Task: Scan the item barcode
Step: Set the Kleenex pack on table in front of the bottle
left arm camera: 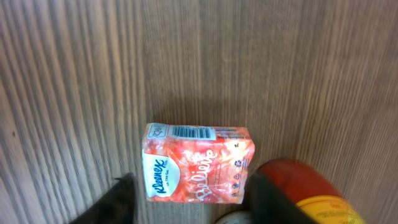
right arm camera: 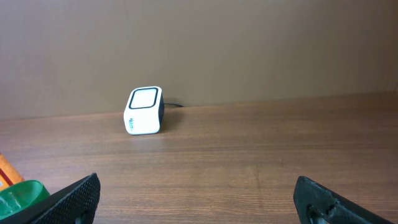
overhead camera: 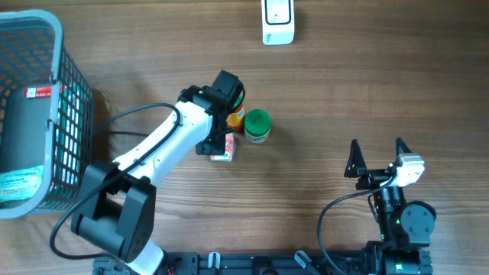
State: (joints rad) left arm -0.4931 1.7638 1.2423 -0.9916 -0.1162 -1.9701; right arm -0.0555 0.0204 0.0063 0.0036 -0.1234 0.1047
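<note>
The left gripper (left arm camera: 189, 202) hangs straight over the brown wooden table (left arm camera: 298, 68) with its two dark fingers (left arm camera: 121, 202) partly spread, one on each side of a small pink-and-white plastic-wrapped pack of tissues (left arm camera: 198, 165). The pack lies flat on the wood between them, not lifted, one finger just clear of it and the other at its edge. Only the left wrist view shows the black barcode (left arm camera: 189, 131) printed along one long edge of the pack; from overhead the arm covers most of the pack. Just beside it stand a green-topped bottle with a yellow label (left arm camera: 305, 186) and a green-lidded round jar (overhead camera: 257, 126). The white box-shaped scanner (overhead camera: 277, 21) sits well apart at the table's far edge, its front window seen in both the right wrist and overhead views. The right gripper (right arm camera: 199, 198) stands spread wide, holding nothing, well apart from these things. A grey-blue plastic mesh basket (overhead camera: 72, 99) stands on the left arm's side.
</note>
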